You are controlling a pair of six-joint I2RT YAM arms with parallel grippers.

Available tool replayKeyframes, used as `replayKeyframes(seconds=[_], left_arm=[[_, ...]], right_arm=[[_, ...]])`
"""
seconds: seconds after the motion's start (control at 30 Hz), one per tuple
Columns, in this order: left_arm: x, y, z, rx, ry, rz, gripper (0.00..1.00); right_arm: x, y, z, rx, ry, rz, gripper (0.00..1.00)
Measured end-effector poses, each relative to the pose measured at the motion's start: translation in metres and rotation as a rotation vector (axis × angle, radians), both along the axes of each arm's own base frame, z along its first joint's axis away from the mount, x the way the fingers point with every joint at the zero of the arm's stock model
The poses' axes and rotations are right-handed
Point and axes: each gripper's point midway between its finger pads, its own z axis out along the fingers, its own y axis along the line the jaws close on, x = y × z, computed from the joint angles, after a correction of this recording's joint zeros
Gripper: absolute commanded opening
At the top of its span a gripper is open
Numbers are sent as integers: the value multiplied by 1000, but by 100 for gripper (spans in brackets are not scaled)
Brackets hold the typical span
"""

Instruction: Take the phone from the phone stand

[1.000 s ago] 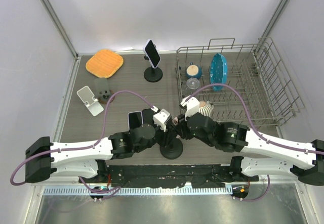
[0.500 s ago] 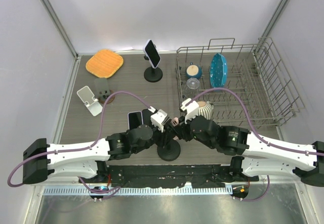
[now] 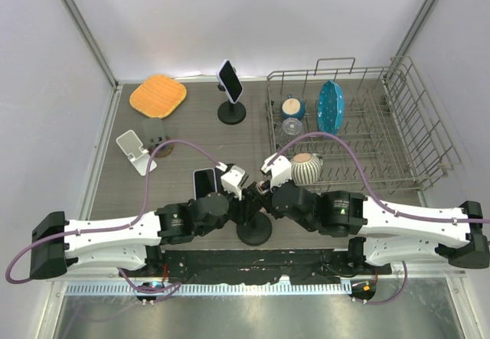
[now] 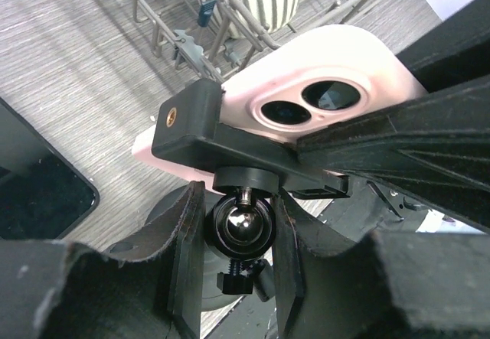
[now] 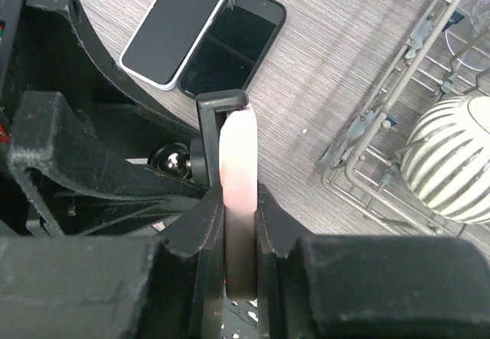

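Two tight grips, grey table (image 3: 191, 136) — left gripper (image 4: 239, 228) on stand (image 4: 191, 125), right gripper (image 5: 239, 220) on phone (image 5: 237, 155)

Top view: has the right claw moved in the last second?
Yes. The right claw has slid left and toward the near edge, uncovering the striped bowl in the dish rack, which has stayed put.

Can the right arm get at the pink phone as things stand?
Probably yes: the right gripper has its jaws shut on the pink phone, while the left gripper clamps the phone stand at its ball joint.
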Motion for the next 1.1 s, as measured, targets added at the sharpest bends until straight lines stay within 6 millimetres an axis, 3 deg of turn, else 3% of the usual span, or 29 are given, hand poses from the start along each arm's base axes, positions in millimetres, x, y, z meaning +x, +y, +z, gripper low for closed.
replayKeyframes(seconds=[0.23,0.5,0.87,0.97,1.03,1.1], left_arm=[[3,7,1,-14,18,34,0],[-2,1,3,-60,23,-7,0],[-8,7,26,-186,0,-23,0],[-7,11,19,-173,12,-13,0],[-5,18,6,-129,18,8,0],[4,26,5,-133,9,53,0]], right_arm=[[-7,-5,-6,-19,38,-34,1],[-9,-14,-4,2,61,-104,1],[-12,-20,15,166,118,-201,1],[-6,-23,24,221,113,-265,1],[1,-35,29,208,76,-314,1],[7,-58,26,143,40,-363,1]])
